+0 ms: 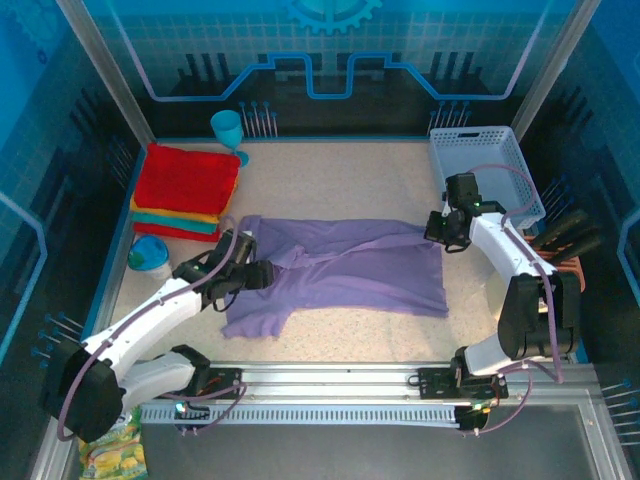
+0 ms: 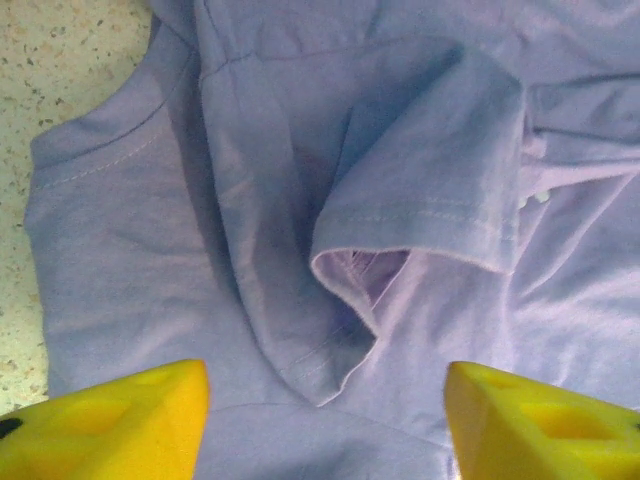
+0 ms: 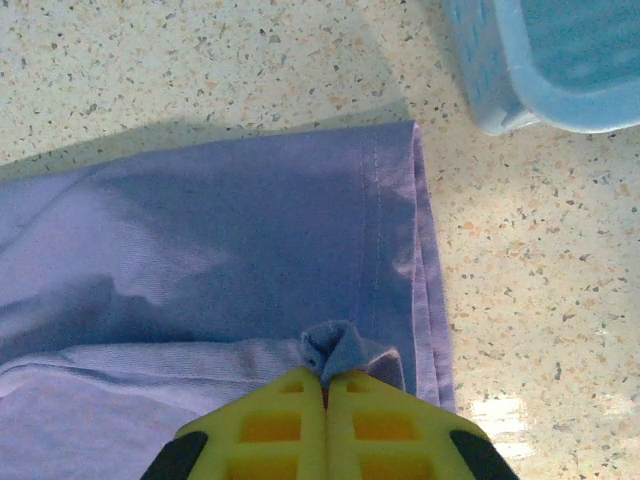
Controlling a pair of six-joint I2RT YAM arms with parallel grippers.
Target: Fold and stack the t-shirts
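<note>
Purple tee lies half folded in the middle of the table. It looks soft, light and limp, best pinched at hems or corners. Right gripper is clamped on a hem fold. Left gripper hangs parted over a sleeve, holding nothing. Folded stack sits far left.

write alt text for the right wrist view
The right fingers, shut, pinch a small fold of the lavender t-shirt near its hem, on a speckled table. A pale blue basket corner shows at top right.
</note>
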